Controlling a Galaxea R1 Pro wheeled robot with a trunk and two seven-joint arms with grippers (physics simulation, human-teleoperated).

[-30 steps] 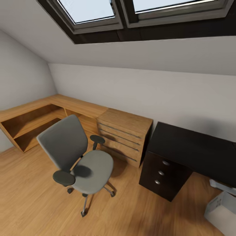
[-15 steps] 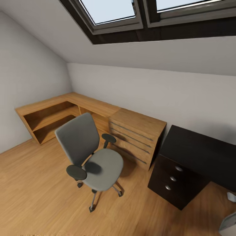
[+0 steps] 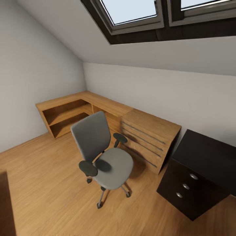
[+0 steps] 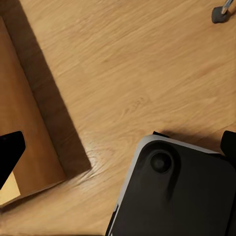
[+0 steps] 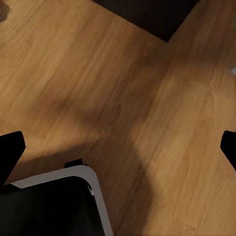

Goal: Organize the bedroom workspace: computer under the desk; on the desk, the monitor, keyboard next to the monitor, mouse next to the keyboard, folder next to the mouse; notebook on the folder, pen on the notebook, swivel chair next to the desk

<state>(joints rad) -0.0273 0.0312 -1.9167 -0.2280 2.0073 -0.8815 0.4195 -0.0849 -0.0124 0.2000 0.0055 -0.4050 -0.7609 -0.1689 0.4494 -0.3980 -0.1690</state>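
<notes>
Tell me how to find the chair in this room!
Look under the big skylight, on the wood floor in front of the long wooden shelves. The chair is the grey padded thing there, the one on wheels with black armrests.

- The room is an attic, with pale grey walls (image 3: 29, 75) and a sloped ceiling (image 3: 65, 36) coming down towards a low back wall (image 3: 157, 91).
- Two skylights (image 3: 131, 11) in dark frames sit in the slope, showing pale blue-white sky (the room's daylight comes from here).
- The floor (image 3: 46, 183) is light wood planks, with soft shadows across it in both wrist views.
- A low L-shaped wooden shelf unit (image 3: 65, 113) fills the far corner, its compartments open.
- Beside it stands a wooden drawer cabinet (image 3: 149, 141) with long metal handles.
</notes>
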